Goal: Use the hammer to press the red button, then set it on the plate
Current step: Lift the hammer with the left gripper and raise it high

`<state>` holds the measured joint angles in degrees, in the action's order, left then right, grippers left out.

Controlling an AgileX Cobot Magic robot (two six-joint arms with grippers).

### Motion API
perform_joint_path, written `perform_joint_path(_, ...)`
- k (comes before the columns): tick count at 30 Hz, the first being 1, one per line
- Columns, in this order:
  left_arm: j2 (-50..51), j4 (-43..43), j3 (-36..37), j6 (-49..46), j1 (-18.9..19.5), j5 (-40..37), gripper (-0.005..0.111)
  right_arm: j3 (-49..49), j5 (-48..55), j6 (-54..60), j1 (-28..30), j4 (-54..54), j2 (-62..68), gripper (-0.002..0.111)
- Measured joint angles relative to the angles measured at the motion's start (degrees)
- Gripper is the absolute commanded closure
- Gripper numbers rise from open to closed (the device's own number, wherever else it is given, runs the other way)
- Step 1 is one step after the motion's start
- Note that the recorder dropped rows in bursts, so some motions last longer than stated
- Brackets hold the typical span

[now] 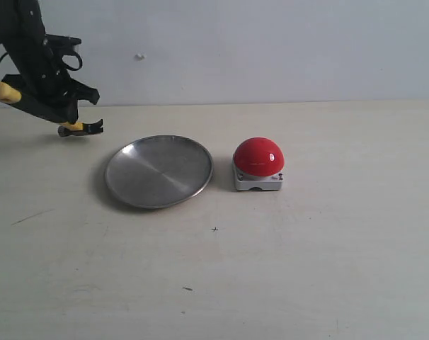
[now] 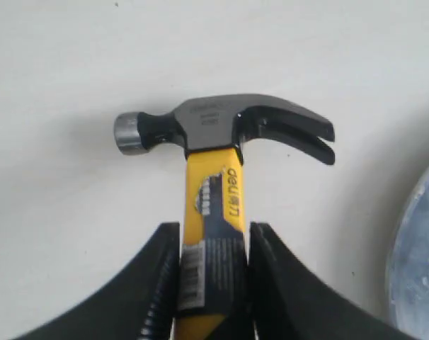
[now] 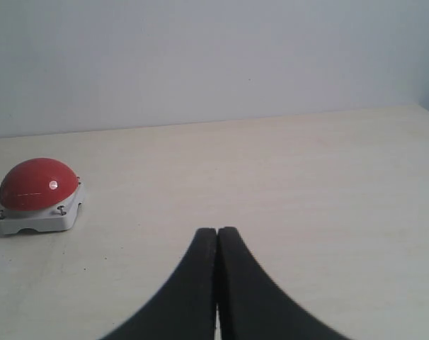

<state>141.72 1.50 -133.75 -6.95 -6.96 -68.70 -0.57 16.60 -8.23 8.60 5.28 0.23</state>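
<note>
My left gripper [image 1: 67, 113] is shut on the black-and-yellow handle of the hammer [image 1: 80, 129] at the far left of the table, left of the plate [image 1: 158, 171]. In the left wrist view the fingers clamp both sides of the handle of the hammer [image 2: 214, 177], with the dark head and claw beyond the left gripper [image 2: 214, 230]. The head is low over the table; contact is unclear. The yellow butt end [image 1: 2, 92] sticks out behind the gripper. The red button [image 1: 258, 157] sits right of the plate. My right gripper [image 3: 217, 232] is shut and empty, with the red button [image 3: 39, 185] some way off.
The plate's rim [image 2: 420, 269] shows at the edge of the left wrist view, close to the hammer's claw. A pale wall runs behind the table. Bare tabletop lies in front of the plate and button, with a few small dark marks [image 1: 214, 229].
</note>
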Motion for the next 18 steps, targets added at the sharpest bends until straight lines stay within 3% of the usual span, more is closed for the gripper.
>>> perform_joint_path(18, -2.7, -18.4, 0.0, -8.2, 0.0, 3.4, 0.107, 0.0, 0.0, 0.0, 0.0, 0.0, 0.0, 0.108)
